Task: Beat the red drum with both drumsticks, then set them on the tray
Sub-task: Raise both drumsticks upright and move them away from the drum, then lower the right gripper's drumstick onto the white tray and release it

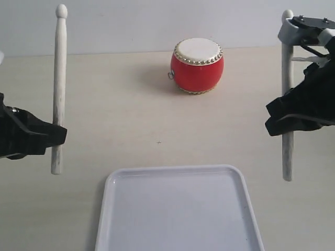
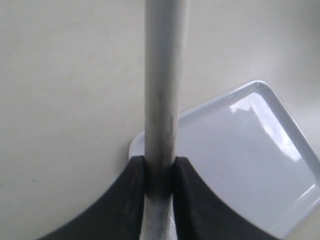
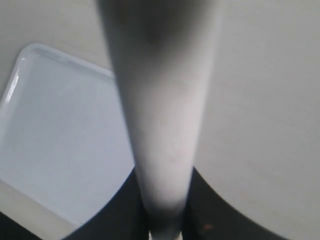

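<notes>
1. The red drum point(image 1: 197, 65) stands on the far middle part of the worktop point(image 1: 131, 115), with its cream head turned up. It lies between the two arms and well apart from both.
2. The left jaws are closed on the left drumstick point(image 1: 59, 89), low on its shaft. The stick is upright, with its long axis vertical and its rounded tip on top.
3. The right jaws are closed in the same way on the right drumstick point(image 1: 286, 104), which is also upright. Its top is partly hidden by the arm.
4. From the left jaws the drum is inward to the right and farther back. From the right jaws it is inward to the left and farther back.
5. In the exterior view the right stick seems nearer to the drum than the left one. I judge that each stick must tilt from vertical toward the drumhead before its tip can strike.
6. The tray point(image 1: 178, 214) lies at the near side of the worktop, in front of the drum and between the arms.
7. I can read no brand, label or writing on the drum, the sticks or the tray.
</notes>
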You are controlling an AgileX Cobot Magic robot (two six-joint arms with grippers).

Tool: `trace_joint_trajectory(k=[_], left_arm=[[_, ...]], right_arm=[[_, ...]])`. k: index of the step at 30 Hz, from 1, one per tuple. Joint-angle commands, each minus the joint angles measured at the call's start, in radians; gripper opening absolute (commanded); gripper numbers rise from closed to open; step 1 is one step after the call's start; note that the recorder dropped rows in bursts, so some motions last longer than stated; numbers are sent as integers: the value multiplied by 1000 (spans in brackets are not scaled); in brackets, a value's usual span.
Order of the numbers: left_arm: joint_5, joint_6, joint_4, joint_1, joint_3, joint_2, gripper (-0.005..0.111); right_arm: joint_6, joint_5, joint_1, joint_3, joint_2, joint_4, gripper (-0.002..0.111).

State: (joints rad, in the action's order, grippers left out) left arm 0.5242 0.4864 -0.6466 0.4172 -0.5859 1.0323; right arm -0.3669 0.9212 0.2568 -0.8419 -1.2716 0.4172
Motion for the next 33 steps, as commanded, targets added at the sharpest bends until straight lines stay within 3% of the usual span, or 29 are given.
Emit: trace_joint_trajectory(k=[1, 9, 21, 33], left_arm=[[-11, 4, -12, 4, 8, -44, 0], [-53, 2, -14, 4, 52, -48, 0], [-101, -2, -22, 2, 89, -52, 0], [-116, -2, -15, 2, 89, -83, 0]], right_arm=[[-22, 63, 83, -36, -38, -65, 0], [82, 147, 349, -124, -133, -408, 0], [75, 231, 672, -201, -393, -690, 0], [35, 226, 820, -285, -600, -790, 0]])
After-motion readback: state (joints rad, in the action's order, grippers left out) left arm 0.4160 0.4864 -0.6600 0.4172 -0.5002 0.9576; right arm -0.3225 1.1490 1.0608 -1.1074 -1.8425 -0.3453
